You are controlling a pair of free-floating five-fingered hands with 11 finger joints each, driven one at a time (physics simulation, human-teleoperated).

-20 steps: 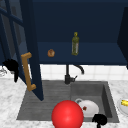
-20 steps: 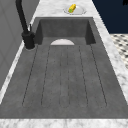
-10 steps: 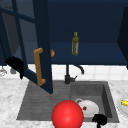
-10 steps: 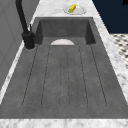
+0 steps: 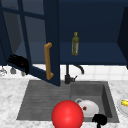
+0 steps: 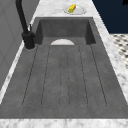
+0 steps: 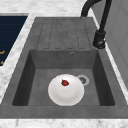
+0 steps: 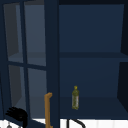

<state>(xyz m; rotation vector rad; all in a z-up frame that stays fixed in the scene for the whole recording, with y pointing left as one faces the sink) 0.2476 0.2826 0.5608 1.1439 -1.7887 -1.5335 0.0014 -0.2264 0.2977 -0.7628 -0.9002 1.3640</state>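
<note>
**Cabinet door swinging shut**

While the left hand (image 5: pixel 18 63) rests with relaxed fingers against the cabinet door (image 5: pixel 51 37) near its lower edge, away from the wooden handle (image 5: pixel 48 60), the door is only partly open; the bottle (image 5: pixel 75 44) sits exposed on the shelf. The right hand (image 5: pixel 100 119) hovers curled and empty over the sink (image 5: pixel 45 87).

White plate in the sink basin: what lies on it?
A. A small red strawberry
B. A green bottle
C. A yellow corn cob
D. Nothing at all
A. In the right side view the white plate in the sink carries a small red strawberry; the green bottle stands up on the cabinet shelf, and the yellow item lies on a separate plate on the counter.
</note>
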